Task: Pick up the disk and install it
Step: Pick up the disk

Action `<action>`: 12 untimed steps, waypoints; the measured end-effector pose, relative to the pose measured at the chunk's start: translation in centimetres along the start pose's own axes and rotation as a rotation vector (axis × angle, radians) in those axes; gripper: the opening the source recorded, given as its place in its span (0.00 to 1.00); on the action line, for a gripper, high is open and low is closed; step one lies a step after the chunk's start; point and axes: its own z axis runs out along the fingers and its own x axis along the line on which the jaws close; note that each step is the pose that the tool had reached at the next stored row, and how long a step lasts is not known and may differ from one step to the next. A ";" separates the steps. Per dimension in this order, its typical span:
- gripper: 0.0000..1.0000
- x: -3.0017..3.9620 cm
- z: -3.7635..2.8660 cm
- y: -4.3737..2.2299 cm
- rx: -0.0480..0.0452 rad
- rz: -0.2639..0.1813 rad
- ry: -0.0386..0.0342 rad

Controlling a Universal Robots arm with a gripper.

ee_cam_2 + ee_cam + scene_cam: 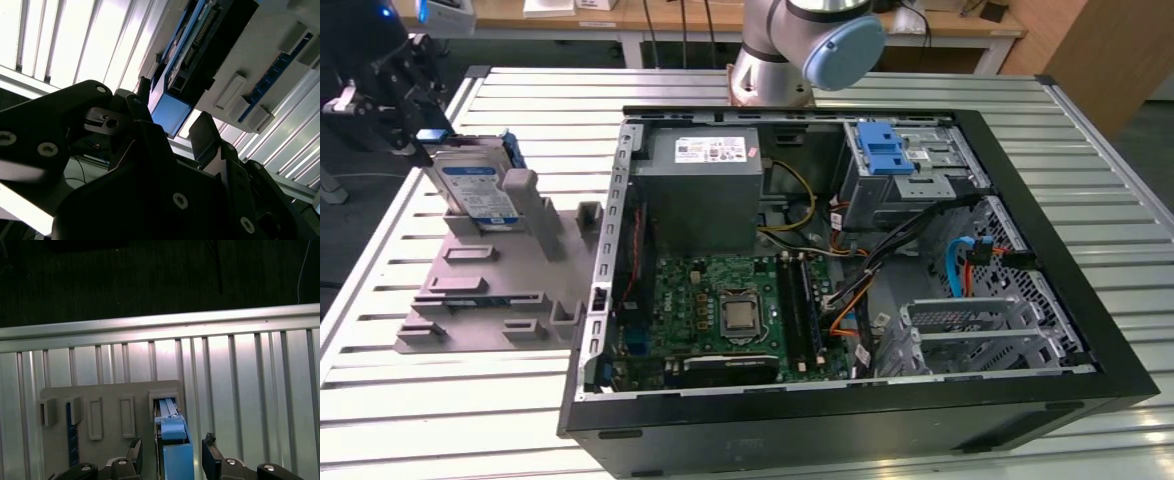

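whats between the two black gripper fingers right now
The silver hard drive in its blue plastic carrier frame, standing in the grey slotted stand. In the first wrist view the gripper straddles it, gaps either side.

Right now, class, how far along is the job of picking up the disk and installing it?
Done: nothing installed yet. The disk stands upright in the grey stand, outside the open computer case. In hand: the gripper is open, its fingers either side of the disk's blue frame, with gaps showing. Left: the grasp, the lift and the install itself.
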 end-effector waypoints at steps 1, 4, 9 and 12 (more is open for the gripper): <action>0.59 0.00 0.08 0.00 -0.0003 0.000 0.0000; 0.59 -0.01 0.33 0.00 -0.0022 0.000 0.0002; 0.59 -0.01 0.72 0.00 -0.0047 0.000 0.0004; 0.59 -0.01 0.91 0.00 -0.0048 -0.005 0.0003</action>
